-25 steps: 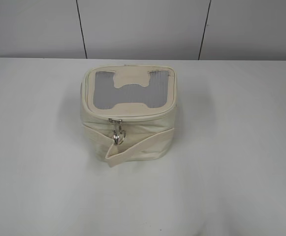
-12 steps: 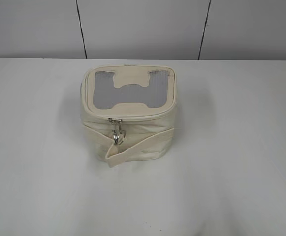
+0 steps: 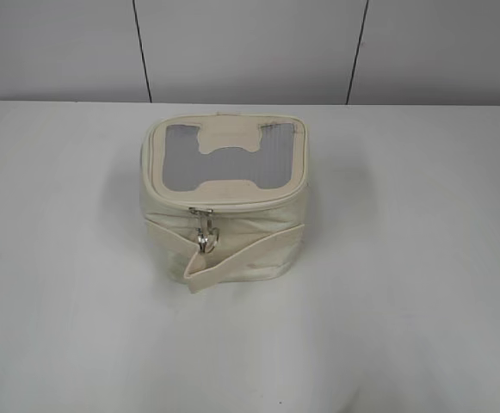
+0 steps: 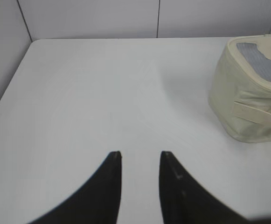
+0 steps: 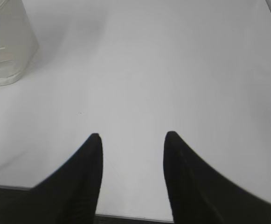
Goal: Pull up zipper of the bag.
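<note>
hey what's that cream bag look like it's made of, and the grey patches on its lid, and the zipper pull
Bag: seemingly smooth faux leather or coated fabric, cream with a soft sheen; it creases softly on the front.
Grey patches: probably mesh or ribbed clear plastic; fine lines show, too small to settle.
Zipper pull: likely metal, silvery with bright glints.

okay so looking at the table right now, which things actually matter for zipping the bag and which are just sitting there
Matter for the job:
- cream bag
- metal zipper pull on the bag's front
- left hand, open over bare table
- right hand, open, bag at its far left

Just there:
- white table
- grey wall panels
</note>
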